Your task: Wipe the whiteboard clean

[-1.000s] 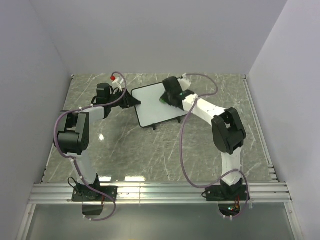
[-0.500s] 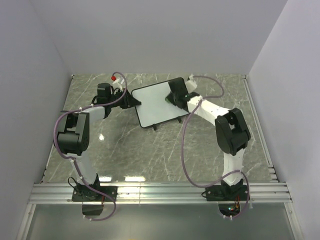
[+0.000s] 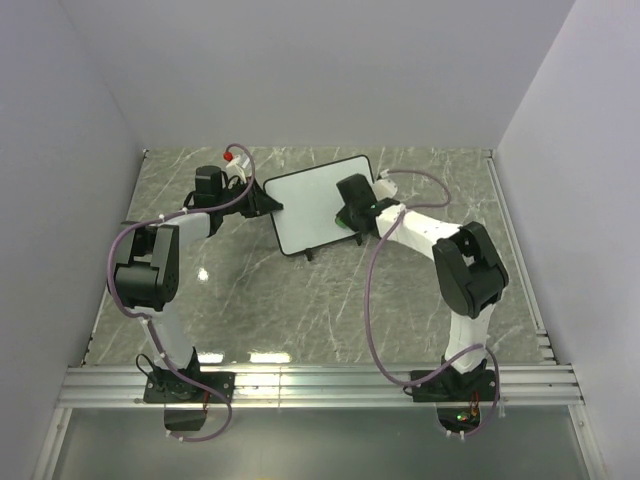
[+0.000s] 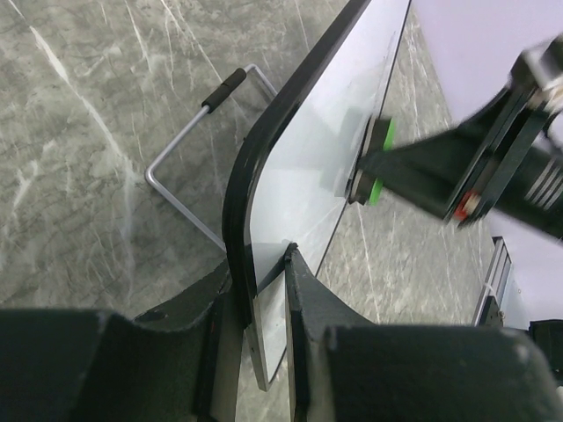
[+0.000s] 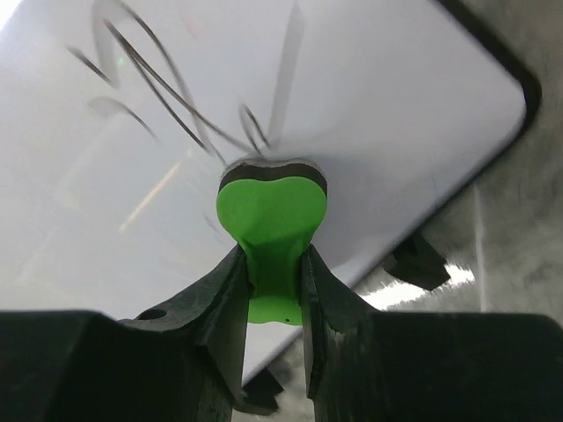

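Arms from both sides meet at the whiteboard (image 3: 312, 203), which is propped up at a slant on the gray marble table (image 3: 300, 300), far from the arm bases. The board is white with a thin black frame and round corners. Small black feet (image 3: 307, 253) show under its near edge. Behind the board, a bent metal wire stand (image 4: 187, 134) with a black tip rests on the table.

The left gripper (image 3: 268, 203) is at the left edge of the whiteboard (image 4: 321, 158). Its two fingers (image 4: 297, 290) are pinched tight on the black frame, one on the front of the board and one on the back.

The right gripper (image 3: 350, 214) is at the right part of the board's front face. Its fingers are squeezed close on a green eraser (image 5: 273, 215) and grip it by its narrow end. The wide end of the eraser has a dark pad, and that pad is pressed flat on the white face. From the left wrist view, the green eraser (image 4: 380, 161) also looks to be touching the board.

Dark scribbles (image 5: 171, 101) curl over the whiteboard (image 5: 387, 97) just above and to the left of the eraser. They look a bit blurry. The board face to the right of the eraser is plain white. One black foot (image 5: 418, 261) sits below the board's lower right corner.
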Motion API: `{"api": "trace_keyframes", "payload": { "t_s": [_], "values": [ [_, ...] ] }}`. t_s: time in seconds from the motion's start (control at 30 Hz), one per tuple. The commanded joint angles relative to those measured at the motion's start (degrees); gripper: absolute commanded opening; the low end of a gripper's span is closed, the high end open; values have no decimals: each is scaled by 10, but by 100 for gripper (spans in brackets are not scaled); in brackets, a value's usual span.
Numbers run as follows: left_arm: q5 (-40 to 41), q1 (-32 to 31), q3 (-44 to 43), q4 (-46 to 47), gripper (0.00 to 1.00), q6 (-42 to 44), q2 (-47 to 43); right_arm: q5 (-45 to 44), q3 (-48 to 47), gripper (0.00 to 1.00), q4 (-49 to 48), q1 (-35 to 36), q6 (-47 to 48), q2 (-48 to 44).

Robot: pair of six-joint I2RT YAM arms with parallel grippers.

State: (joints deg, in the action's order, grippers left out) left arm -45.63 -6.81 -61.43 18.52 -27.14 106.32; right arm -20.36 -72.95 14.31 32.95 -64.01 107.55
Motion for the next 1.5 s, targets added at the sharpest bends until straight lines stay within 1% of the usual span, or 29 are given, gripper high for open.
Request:
{"api": "trace_keyframes", "payload": {
  "t_s": [0.0,0.03,0.07,0.17,0.2,0.33,0.43,0.47,0.53,0.67,0.77,0.9,1.03,1.07,1.13,1.17,1.3,1.43,1.47],
  "values": [
    [22,-14,-9,-25,0,42,-7,-31,-88,0,-9,-39,24,9],
    [22,-14,-9,-25,0,43,-8,-29,-107,0,-8,-46,36,17],
    [22,-14,-8,-26,0,43,-9,-29,-148,0,-3,-52,42,34],
    [25,-15,-8,-30,0,45,-10,-29,-212,0,13,-71,68,69],
    [26,-17,-9,-31,0,45,-10,-29,-249,0,23,-73,73,77],
    [29,-18,-6,-31,0,47,-14,-25,-294,0,40,-77,86,104],
    [29,-18,-7,-35,0,48,-13,-20,-245,0,32,-72,68,90],
    [31,-18,-8,-35,0,48,-14,-17,-192,0,22,-64,61,69],
    [31,-19,-6,-35,0,49,-14,-15,-137,0,-1,-56,40,45],
    [34,-18,-8,-34,0,49,-14,-18,-14,0,-15,-26,14,-9],
    [31,-18,-6,-28,0,45,-11,-18,45,0,-26,-10,-3,-34],
    [30,-18,-4,-24,0,40,-8,-16,60,0,-34,-6,-9,-40],
    [32,-19,-5,-28,0,44,-9,-29,-5,0,-17,-21,23,-14],
    [32,-19,-5,-30,0,45,-9,-32,-41,0,-12,-26,29,-8],
    [33,-21,-5,-33,0,47,-9,-33,-75,0,-6,-39,45,9],
    [33,-20,-5,-35,0,49,-9,-34,-106,0,-3,-53,49,14],
    [34,-22,-3,-35,0,49,-13,-28,-184,0,7,-81,78,46],
    [38,-24,3,-31,0,45,-13,-13,-257,0,15,-90,107,91],
    [38,-24,3,-30,0,43,-13,-9,-263,0,21,-90,109,96]
  ]
}}
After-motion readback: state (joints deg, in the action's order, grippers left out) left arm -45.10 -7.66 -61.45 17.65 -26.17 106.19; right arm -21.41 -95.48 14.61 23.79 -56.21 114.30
